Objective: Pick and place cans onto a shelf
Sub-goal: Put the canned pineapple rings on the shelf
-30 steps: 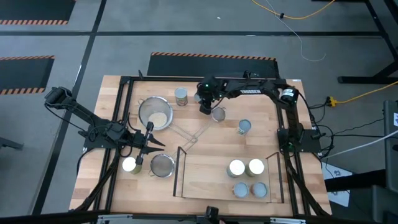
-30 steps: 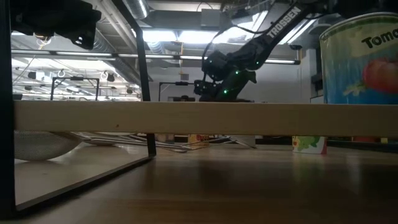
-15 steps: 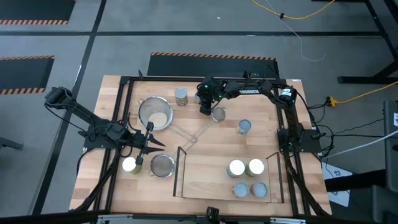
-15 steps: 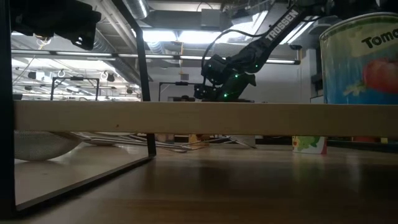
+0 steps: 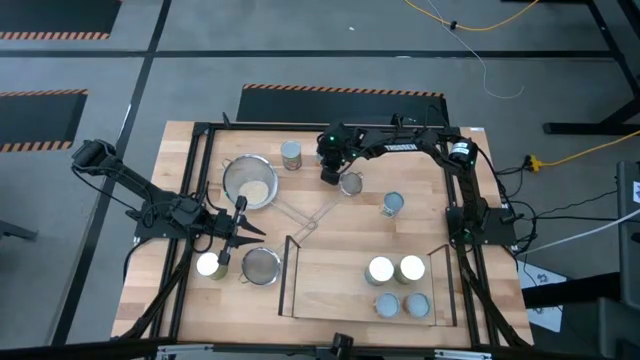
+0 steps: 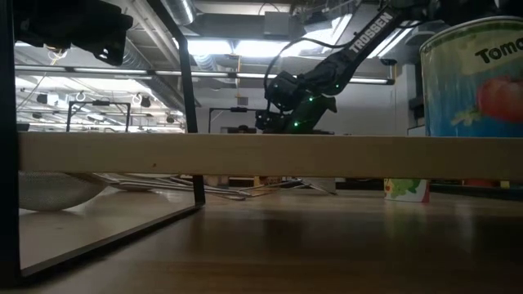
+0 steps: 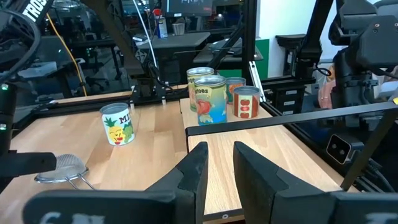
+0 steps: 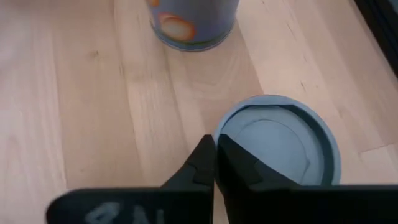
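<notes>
On the left, my left pincer (image 5: 232,237) hangs well above the tabletop (image 5: 350,225), its fingers (image 7: 196,169) parted with nothing between them. One can (image 5: 209,265) stands just beside it, next to a wire strainer (image 5: 262,266). From above I count eight cans: that one, one at the far edge (image 5: 291,154), one at my right pincer, one alone in the middle (image 5: 392,204) whose side reads "MI", and four in a cluster on the right half of the shelf (image 5: 330,280). The nearest of those four (image 6: 474,82) shows a tomato and the letters "Tom". My right arm, marked "TROSSEN" (image 6: 368,33), reaches to the far middle, where my right pincer (image 5: 329,172) is closing on the rim of a blue-grey can top (image 8: 277,143), near a second small strainer (image 5: 351,183).
</notes>
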